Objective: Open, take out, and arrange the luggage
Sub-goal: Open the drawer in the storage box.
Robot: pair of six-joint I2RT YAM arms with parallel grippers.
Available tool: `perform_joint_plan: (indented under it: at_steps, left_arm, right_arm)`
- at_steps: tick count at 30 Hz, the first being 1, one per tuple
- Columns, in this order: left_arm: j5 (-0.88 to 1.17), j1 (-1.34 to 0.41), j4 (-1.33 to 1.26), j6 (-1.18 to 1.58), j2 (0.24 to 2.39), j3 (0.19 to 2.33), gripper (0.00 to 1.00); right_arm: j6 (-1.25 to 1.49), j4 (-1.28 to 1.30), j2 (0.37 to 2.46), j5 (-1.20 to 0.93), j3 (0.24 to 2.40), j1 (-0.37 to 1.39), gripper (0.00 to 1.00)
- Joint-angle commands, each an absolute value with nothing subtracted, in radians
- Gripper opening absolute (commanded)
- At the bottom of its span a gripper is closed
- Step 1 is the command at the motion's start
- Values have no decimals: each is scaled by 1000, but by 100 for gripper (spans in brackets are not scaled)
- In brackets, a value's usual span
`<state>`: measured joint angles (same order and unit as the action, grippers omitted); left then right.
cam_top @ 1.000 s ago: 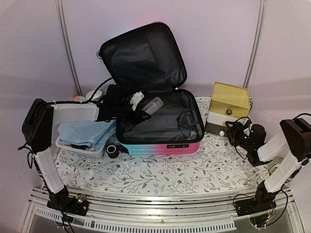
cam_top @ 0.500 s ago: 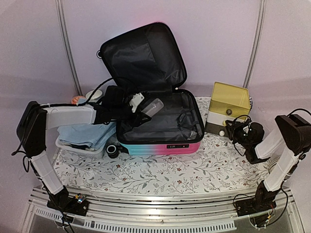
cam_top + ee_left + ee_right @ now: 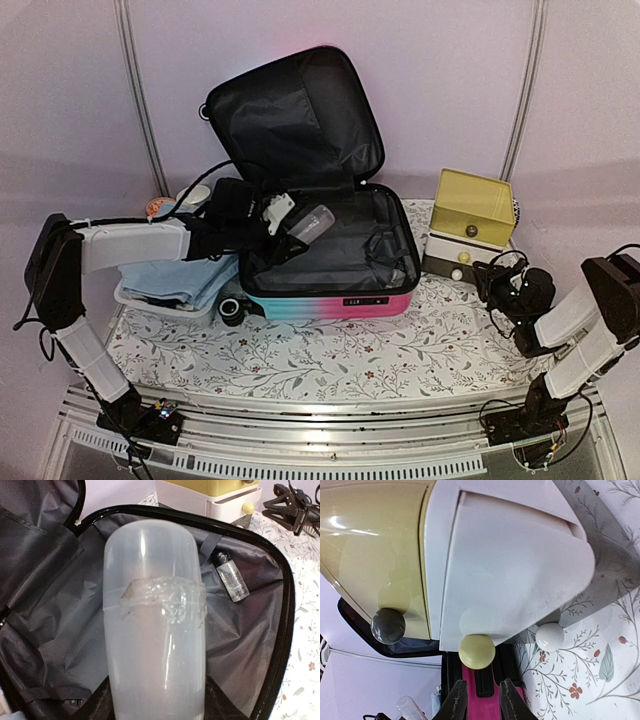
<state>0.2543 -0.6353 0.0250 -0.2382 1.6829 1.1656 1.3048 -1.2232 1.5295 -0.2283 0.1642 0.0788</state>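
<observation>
The luggage (image 3: 330, 303) lies open mid-table, pink-to-turquoise shell in front, its black-lined lid (image 3: 295, 115) standing up behind. Over its left half my left gripper (image 3: 288, 226) is shut on a translucent plastic container (image 3: 312, 220) with a band of tape, which fills the left wrist view (image 3: 155, 630). A small clear bottle (image 3: 232, 577) lies in the lining. My right gripper (image 3: 492, 278) hovers by the yellow-topped drawer box (image 3: 470, 225). In the right wrist view its jaws (image 3: 482, 705) stand a narrow gap apart, empty, just short of the yellow knob (image 3: 477, 651).
A white basket (image 3: 160, 303) with folded blue cloth (image 3: 180, 272) sits left of the luggage, a small black round item (image 3: 231, 311) at its front corner. The drawer box also has a white knob (image 3: 550, 636) and a dark knob (image 3: 388, 625). The tablecloth is floral.
The right gripper's jaws have narrowed and it has drawn back slightly to the right of the drawer box. The left arm's elbow swung left; the container stays over the luggage.
</observation>
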Motion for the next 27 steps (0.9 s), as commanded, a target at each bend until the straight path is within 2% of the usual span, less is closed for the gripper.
perform_joint_plan:
  at_steps: [1, 6, 9, 17, 24, 27]
  left_arm:
    - [241, -658, 32, -221, 1630, 1150, 45]
    - [236, -672, 38, -218, 1611, 1151, 45]
    - [232, -679, 43, -219, 1609, 1158, 45]
    - [231, -691, 44, -221, 1623, 1170, 45]
    - [227, -692, 45, -229, 1638, 1172, 44]
    - [227, -692, 44, -231, 1641, 1172, 44]
  right_arm:
    - [1304, -1235, 1486, -231, 109, 75, 26]
    - [1287, -1209, 1488, -271, 142, 74, 57]
    - [1295, -1210, 1518, -285, 191, 77, 62]
    - [1331, -1224, 1617, -280, 289, 99, 60]
    - [1383, -1265, 1692, -227, 311, 128, 55]
    - [1406, -1270, 1704, -189, 320, 138, 49]
